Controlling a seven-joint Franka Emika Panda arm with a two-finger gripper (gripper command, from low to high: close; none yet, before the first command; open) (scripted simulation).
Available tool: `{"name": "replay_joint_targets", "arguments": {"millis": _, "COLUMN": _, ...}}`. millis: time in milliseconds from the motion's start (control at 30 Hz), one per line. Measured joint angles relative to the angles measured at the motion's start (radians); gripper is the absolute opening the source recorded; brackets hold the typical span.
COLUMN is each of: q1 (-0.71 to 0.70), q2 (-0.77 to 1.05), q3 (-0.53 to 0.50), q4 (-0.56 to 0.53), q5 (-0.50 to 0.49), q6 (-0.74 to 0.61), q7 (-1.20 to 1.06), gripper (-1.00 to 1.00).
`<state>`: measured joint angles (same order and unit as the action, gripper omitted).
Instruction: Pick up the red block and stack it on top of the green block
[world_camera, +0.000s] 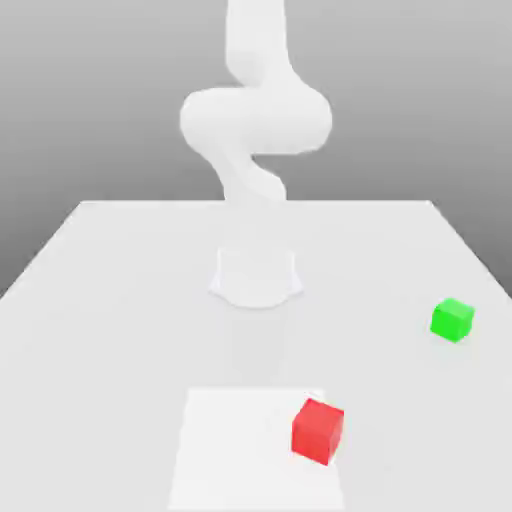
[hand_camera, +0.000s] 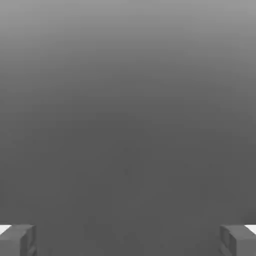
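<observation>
Nearby, 2 jaws with room between.

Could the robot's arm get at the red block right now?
Probably yes: the gripper is open and empty, and nothing stands between the arm and the red block, though whether it reaches that far is a guess.

Both blocks on desk, apart from the jaws; bearing from jaws cannot be told. Front block: at sheet, by its edge on the exterior view's right. Rear block: farther right there, behind front block.
</observation>
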<state>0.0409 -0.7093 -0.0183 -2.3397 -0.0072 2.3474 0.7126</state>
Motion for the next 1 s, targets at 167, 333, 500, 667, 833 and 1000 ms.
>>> {"name": "replay_joint_targets", "arguments": {"millis": 167, "q1": 0.078, "q2": 0.187, "q3": -0.037, "q4": -0.082, "q5": -0.006, "q6": 0.098, "q7": -0.187, "gripper": 0.00}}
{"name": "replay_joint_targets", "arguments": {"millis": 333, "q1": 0.144, "q2": 0.369, "q3": -0.065, "q4": -0.161, "q5": 0.000, "q6": 0.193, "q7": -0.376, "gripper": 0.00}}
{"name": "replay_joint_targets", "arguments": {"millis": 500, "q1": 0.200, "q2": 0.550, "q3": -0.082, "q4": -0.240, "q5": 0.013, "q6": 0.287, "q7": -0.571, "gripper": 0.00}}
{"name": "replay_joint_targets", "arguments": {"millis": 667, "q1": 0.233, "q2": 0.732, "q3": -0.067, "q4": -0.319, "q5": 0.024, "q6": 0.381, "q7": -0.763, "gripper": 0.00}}
{"name": "replay_joint_targets", "arguments": {"millis": 833, "q1": 0.220, "q2": 0.913, "q3": -0.043, "q4": -0.322, "q5": 0.050, "q6": 0.519, "q7": -0.834, "gripper": 0.00}}
{"name": "replay_joint_targets", "arguments": {"millis": 1000, "q1": 0.208, "q2": 0.983, "q3": -0.028, "q4": -0.312, "q5": 0.063, "q6": 0.578, "q7": -0.846, "gripper": -1.00}}
